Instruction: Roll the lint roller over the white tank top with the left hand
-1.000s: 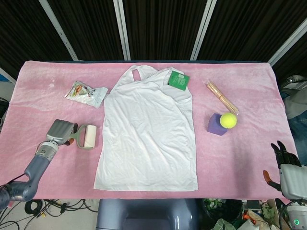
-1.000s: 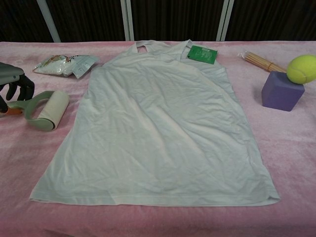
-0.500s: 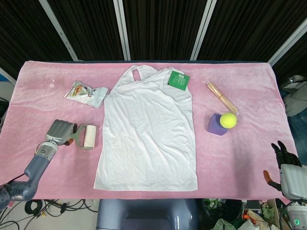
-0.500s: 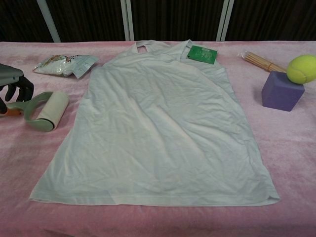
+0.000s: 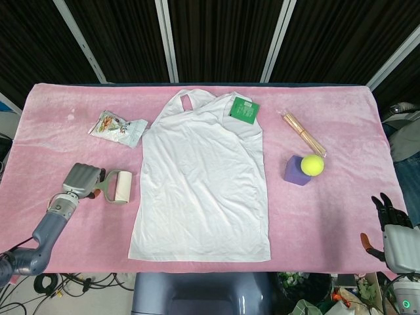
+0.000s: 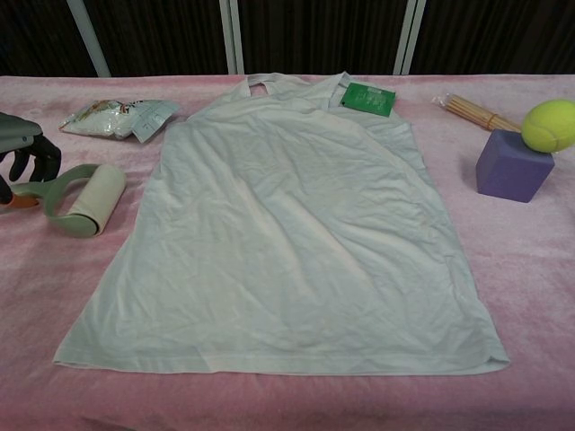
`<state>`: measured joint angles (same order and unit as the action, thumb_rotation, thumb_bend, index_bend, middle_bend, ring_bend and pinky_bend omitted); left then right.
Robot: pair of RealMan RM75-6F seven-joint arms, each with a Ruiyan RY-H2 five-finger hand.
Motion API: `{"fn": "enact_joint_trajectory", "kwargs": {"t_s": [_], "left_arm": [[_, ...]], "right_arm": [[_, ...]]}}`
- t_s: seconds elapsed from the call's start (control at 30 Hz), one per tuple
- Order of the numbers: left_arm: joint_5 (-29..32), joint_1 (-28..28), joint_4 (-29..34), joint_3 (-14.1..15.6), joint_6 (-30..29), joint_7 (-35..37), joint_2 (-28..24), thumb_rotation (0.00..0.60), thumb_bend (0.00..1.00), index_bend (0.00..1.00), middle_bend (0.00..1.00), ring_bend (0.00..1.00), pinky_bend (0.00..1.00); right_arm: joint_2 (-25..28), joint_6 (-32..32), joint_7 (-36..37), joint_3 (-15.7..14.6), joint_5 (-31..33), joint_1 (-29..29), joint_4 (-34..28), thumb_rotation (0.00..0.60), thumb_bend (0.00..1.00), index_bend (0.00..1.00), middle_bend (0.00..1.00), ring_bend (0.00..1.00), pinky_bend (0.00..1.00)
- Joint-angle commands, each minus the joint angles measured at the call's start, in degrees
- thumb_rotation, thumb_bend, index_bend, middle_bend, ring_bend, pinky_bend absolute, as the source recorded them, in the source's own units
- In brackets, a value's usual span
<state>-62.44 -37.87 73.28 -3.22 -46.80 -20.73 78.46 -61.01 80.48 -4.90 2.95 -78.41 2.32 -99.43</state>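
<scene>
Your left hand's (image 5: 83, 179) fingers (image 6: 29, 160) curl over the lint roller's (image 5: 118, 188) handle near the table's (image 5: 341, 125) left edge; a firm grip cannot be confirmed. Roller lies just beside the white tank top (image 5: 203, 180), mid-table. Right hand (image 5: 394, 231) hangs off the front right corner, fingers spread, holding nothing.

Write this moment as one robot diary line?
left hand: at lint roller handle | roller: beside white tank top, not on it | right hand: idle
</scene>
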Motion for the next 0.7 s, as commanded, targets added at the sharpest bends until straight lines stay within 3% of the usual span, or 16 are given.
{"fn": "enact_joint_trajectory", "kwargs": {"t_s": [0.03,0.2,0.43,0.7], "left_arm": [[-0.3,0.1,0.1,0.0,-0.2,0.3,-0.1,0.600,0.45,0.60,0.62,0.51,0.66],[-1.8,0.8,1.2,-0.4,-1.9,2.6,-1.0,0.600,0.45,0.60,0.62,0.51,0.66],[-6.4,3.3,4.8,-2.4,-7.7,11.9,-4.6,0.600,0.47,0.61,0.62,0.51,0.66],[-11.6,2.2,8.5,-2.8,-7.7,16.9,-8.2,0.600,0.47,0.61,0.62,0.51,0.66]], "right_arm": [[0.0,0.0,0.0,0.0,0.0,0.0,0.0,0.600,0.29,0.02,0.00,0.17,0.15],[0.0,0.0,0.1,0.0,0.0,0.0,0.0,0.600,0.29,0.02,0.00,0.17,0.15],[0.1,0.3,0.1,0.0,0.1,-0.2,-0.1,0.600,0.29,0.02,0.00,0.17,0.15],[-0.1,0.2,-0.4,-0.1,0.1,-0.2,-0.2,0.600,0.29,0.02,0.00,0.17,0.15]]}}
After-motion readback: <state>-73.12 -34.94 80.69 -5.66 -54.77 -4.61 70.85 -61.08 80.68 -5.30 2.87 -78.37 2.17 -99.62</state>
